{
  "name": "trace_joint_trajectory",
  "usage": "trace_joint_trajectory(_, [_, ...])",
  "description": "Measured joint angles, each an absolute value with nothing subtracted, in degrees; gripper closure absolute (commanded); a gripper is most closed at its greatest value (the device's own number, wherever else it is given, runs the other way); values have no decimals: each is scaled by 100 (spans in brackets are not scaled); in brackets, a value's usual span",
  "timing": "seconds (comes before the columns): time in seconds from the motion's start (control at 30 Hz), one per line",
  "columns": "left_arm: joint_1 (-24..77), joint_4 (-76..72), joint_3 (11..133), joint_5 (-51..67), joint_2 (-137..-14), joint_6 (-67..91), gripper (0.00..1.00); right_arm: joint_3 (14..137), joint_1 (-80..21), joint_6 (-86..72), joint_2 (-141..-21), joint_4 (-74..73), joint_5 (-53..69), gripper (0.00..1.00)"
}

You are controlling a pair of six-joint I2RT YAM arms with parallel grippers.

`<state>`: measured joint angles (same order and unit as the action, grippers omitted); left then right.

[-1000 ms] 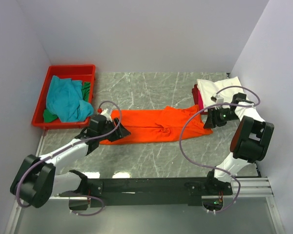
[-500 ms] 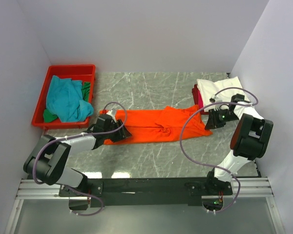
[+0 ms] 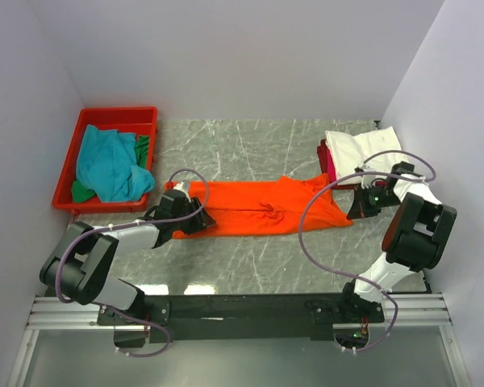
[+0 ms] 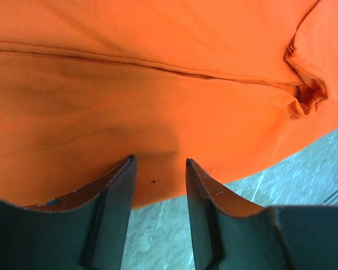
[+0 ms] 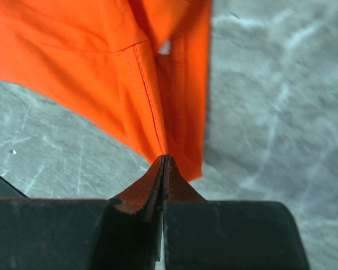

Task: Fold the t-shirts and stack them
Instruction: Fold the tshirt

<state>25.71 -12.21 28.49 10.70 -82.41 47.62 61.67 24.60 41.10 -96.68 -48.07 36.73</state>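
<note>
Step in hand: taking hold of the orange shirt point(image 3: 258, 208) at both ends, ready for a fold. Lying lengthwise across the middle of the table point(image 3: 250, 145), flattened into a long band, apparently folded in along its length already.

Right pincer point(image 5: 164, 160): pressed fully together at the shirt's right-hand corner, with the stitched edge apparently nipped between the tips. Judged a hold on the cloth, though a thin one.

Left pincer point(image 4: 158, 163): about half apart, low over the shirt's left end, with orange cloth under and between the fingers and the near edge just at the tips. Nothing clamped yet.

Next move, as judged: close the left on its edge, then lift both ends together and carry one over the other, keeping the band taut enough not to sag or twist. Risk: losing that thin right-hand pinch.

Around: red tray point(image 3: 117, 111) at far left, holding a teal shirt point(image 3: 105, 165) and a green shirt point(image 3: 143, 149) in an unfolded heap. At far right, a white shirt point(image 3: 363, 145) stacked on a magenta shirt point(image 3: 326, 157), just beside the right pincer. Nothing blocking the fold, but that stack is near enough to catch a swinging corner.
</note>
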Motion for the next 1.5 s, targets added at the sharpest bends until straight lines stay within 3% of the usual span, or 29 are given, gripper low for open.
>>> trace_joint_trajectory(0.67, [2571,-1203,2805,862,-8149,4886,52,5684,3030,4821,-9515,-5096,3542,100])
trace_joint_trajectory(0.87, [2569,-751,2775,786,-7583,4713,43,5631,3044,5052,-9205,-5212,3417,75])
trace_joint_trajectory(0.9, [2569,-637,2775,784,-7319,4639,42,5631,3041,5092,-9124,-5236,3406,66])
trace_joint_trajectory(1.03, [2569,-93,2971,733,-6136,4300,37,5714,2836,5264,-8661,-5402,3415,50])
trace_joint_trajectory(1.17, [2569,515,3634,443,-5155,3844,36,5979,1441,5406,-8368,-5380,3553,40])
trace_joint_trajectory(1.2, [2569,633,3789,336,-4943,3745,36,5986,985,5413,-8305,-5284,3621,30])
trace_joint_trajectory(1.3, [2569,1120,4174,-71,-4246,3457,34,5955,-1048,5339,-8044,-4668,3688,13])
trace_joint_trajectory(1.5, [2569,2027,4609,-762,-2956,3212,33,6125,-4569,4954,-8315,-3120,2709,14])
